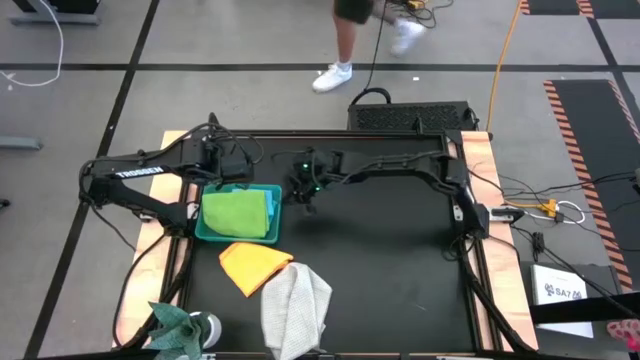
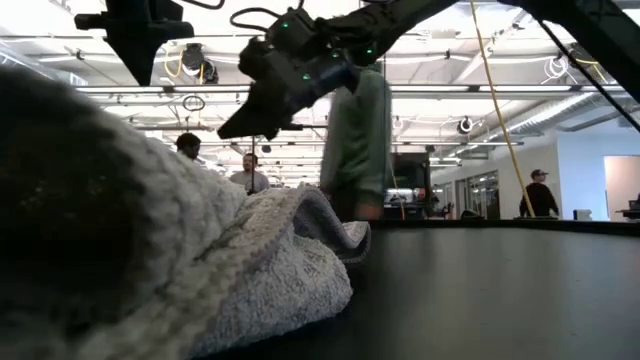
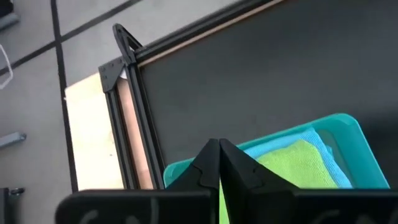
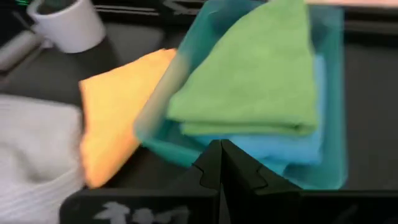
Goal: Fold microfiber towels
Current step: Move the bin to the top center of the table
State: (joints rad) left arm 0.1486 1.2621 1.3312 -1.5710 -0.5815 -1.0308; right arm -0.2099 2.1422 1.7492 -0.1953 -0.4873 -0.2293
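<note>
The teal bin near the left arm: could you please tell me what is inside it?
The teal bin holds a folded lime green towel lying on a light blue towel; anything beneath those is covered.

The right gripper (image 4: 220, 163) hangs with its two dark fingers pressed together, nothing between them. Beyond the fingertips sits the teal bin (image 4: 333, 93), and in it the lime green towel (image 4: 255, 74) lies folded on top of the light blue towel (image 4: 273, 148). Just beside the bin, the orange-yellow towel (image 4: 115, 112) lies on the dark table (image 4: 370, 106), touching the bunched light grey towel (image 4: 34, 155). Past them stands a white mug (image 4: 65, 23).
</note>
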